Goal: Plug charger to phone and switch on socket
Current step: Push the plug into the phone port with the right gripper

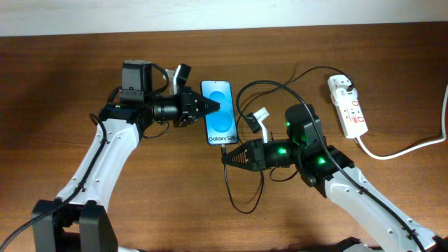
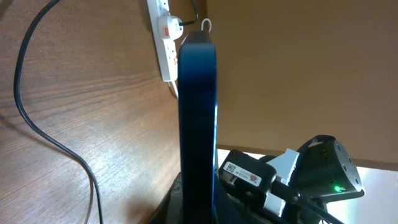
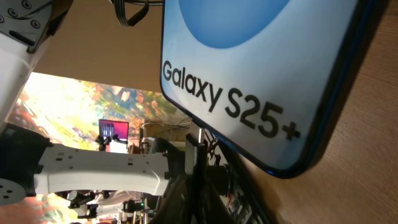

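The phone (image 1: 219, 112) is held up above the table, its blue screen facing up. My left gripper (image 1: 212, 106) is shut on the phone's left edge; the left wrist view shows the phone (image 2: 198, 112) edge-on between the jaws. My right gripper (image 1: 225, 158) is shut on the charger (image 1: 231, 189) near its tip. In the right wrist view the connector (image 3: 198, 138) meets the bottom edge of the phone (image 3: 249, 68). The black cable loops back to the plug head (image 1: 341, 84) in the white socket (image 1: 350, 112) at the far right, which has red switches.
A thick white cord (image 1: 399, 150) runs from the socket off the right edge. A loop of slack black cable (image 1: 248, 199) lies in front of my right gripper. The socket (image 2: 163, 43) and cable (image 2: 50, 134) also show in the left wrist view.
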{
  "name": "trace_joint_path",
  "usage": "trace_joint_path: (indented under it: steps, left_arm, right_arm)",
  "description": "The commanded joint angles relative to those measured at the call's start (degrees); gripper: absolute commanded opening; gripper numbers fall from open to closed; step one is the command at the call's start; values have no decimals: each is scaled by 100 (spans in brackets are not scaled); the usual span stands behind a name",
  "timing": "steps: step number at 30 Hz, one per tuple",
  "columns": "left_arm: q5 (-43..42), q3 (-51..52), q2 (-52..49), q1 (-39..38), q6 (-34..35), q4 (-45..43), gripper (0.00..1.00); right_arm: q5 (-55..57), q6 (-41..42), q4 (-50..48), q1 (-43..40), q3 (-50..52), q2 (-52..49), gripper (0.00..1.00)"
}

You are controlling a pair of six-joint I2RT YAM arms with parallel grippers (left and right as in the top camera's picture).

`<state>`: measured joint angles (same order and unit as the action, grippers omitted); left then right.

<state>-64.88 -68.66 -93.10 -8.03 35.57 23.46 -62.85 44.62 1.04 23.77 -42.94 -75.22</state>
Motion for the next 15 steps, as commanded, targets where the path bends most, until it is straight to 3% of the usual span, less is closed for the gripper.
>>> trace_joint_path:
  steps: [1,15]
  left_arm:
    - [-192,-46,111,-13,-52,26,0]
    - [-192,-46,109,-13,-232,205,0]
  right_arm:
    - [50,-63,181,22,-13,-11,4]
    - [203,-61,149,22,-13,-11,4]
